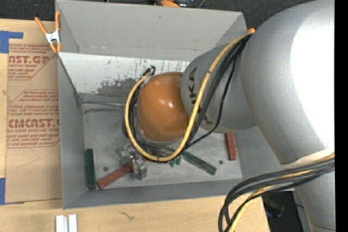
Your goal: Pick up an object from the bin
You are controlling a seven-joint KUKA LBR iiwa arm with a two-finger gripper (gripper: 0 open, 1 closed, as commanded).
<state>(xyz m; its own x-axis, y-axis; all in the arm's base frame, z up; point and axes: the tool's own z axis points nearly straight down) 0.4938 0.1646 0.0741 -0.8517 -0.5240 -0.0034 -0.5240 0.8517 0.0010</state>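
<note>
Gripper (136, 163) low on the bin floor, nothing lifted yet.
Lower left of centre, a long red-brown stick (113, 176) lies flat with its upper end right at the gripper. Whether the gripper is spread, closed or gripping it cannot be told. A dark green bar (89, 168) lies further left, a slanted green stick (199, 163) to the right, and a short red stick (231, 146) beyond it. Higher up are the orange wrist cover (160, 106) and the bin (163, 35) wall. By my judgement the reach-in is made, while a sure grasp and the lift remain.

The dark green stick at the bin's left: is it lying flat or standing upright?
Lying flat: the dark green stick rests full length on the floor of the bin, beside the left wall.
</note>
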